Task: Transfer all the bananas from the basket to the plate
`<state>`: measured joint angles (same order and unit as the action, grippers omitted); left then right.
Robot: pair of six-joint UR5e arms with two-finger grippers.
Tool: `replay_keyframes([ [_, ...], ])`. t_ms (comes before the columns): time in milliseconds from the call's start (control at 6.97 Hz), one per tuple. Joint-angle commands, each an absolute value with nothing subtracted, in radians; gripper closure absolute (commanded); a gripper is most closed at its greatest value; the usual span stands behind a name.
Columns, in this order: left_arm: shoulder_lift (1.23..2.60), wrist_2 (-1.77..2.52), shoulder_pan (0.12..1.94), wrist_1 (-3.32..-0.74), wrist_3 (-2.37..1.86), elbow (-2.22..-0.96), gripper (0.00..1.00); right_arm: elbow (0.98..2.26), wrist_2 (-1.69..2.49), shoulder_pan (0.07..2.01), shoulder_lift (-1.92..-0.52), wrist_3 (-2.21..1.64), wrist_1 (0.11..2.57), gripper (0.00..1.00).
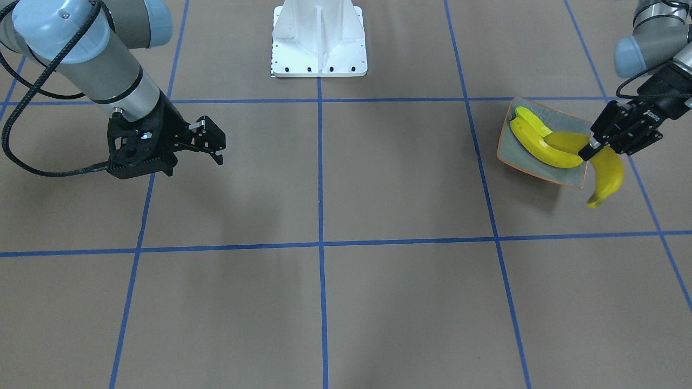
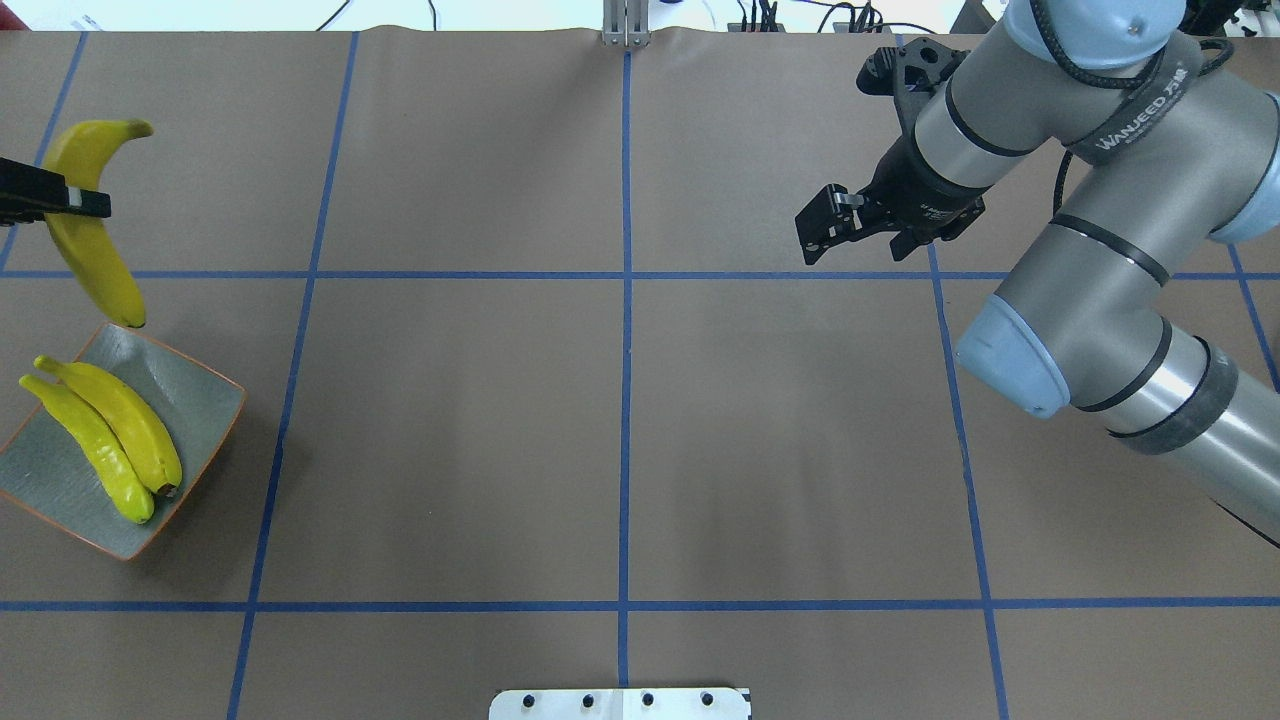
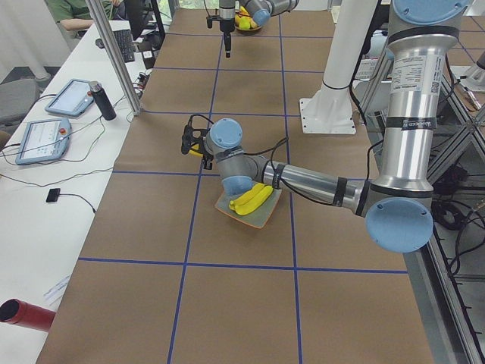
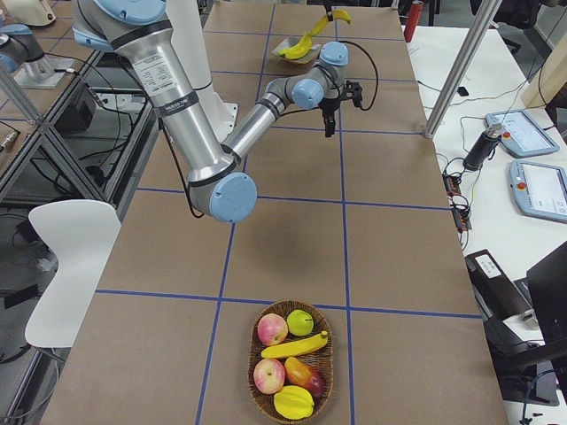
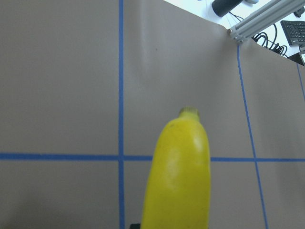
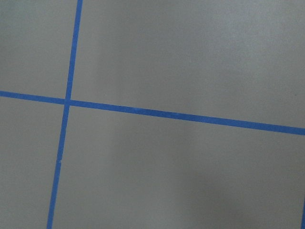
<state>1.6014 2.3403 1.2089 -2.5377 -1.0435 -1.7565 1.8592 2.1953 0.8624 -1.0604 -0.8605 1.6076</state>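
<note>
Table (image 2: 450, 450) had brown paper w/ blue tape lines (image 2: 626, 400) in a grid. White robot base (image 1: 319, 40) sat at 12 o'clock in front view. Side bench (image 3: 30, 227) w/ teach pendants (image 3: 39, 140) ran along the operators' side.

Plate (image 2: 195, 395), grey-blue w/ orange rim, sat at approx 8 o'clock in overhead view, hard by that view's edge. Several grid squares of paper lay btwn it and right gripper (image 1: 215, 141) at 2 o'clock, fingers spread, nothing in them.

Two bananas (image 2: 125, 425), glossy yellow, lay side by side on plate. Left gripper (image 1: 589, 148) pinched held banana (image 2: 90, 240) mid-length, at plate's 12 o'clock, its tip by the plate's corner. Basket (image 4: 331, 367) at the opposite table end held last banana (image 4: 292, 345) among other fruit (image 4: 272, 329).
</note>
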Motion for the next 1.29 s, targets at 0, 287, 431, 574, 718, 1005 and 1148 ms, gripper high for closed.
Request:
replay_keyframes([
  [0,1.589,2.197,1.203,-2.077,-0.73,-1.988,1.0,1.856,2.195,0.862,-1.063,-0.859,1.606,0.01],
  [287,1.501,2.055,1.175,-1.839,-0.524,-2.101,1.0,1.848,2.195,0.862,-1.075,-0.848,1.606,0.01],
  [431,1.455,1.978,1.104,-1.815,-0.514,-2.106,1.0,1.85,2.197,0.862,-1.075,-0.85,1.606,0.01],
  [574,1.433,1.888,1.042,-1.757,-0.514,-2.118,1.0,1.85,2.197,0.861,-1.074,-0.854,1.605,0.01],
  [718,1.433,1.876,1.002,-1.702,-0.514,-2.149,1.0,1.85,2.197,0.862,-1.074,-0.854,1.605,0.01],
  [1005,1.428,1.797,0.927,-1.683,-0.514,-2.175,1.0,1.85,2.197,0.861,-1.077,-0.853,1.605,0.01],
  [1148,1.416,1.728,0.887,-1.681,-0.514,-2.175,1.0,1.848,2.197,0.861,-1.077,-0.851,1.605,0.01],
])
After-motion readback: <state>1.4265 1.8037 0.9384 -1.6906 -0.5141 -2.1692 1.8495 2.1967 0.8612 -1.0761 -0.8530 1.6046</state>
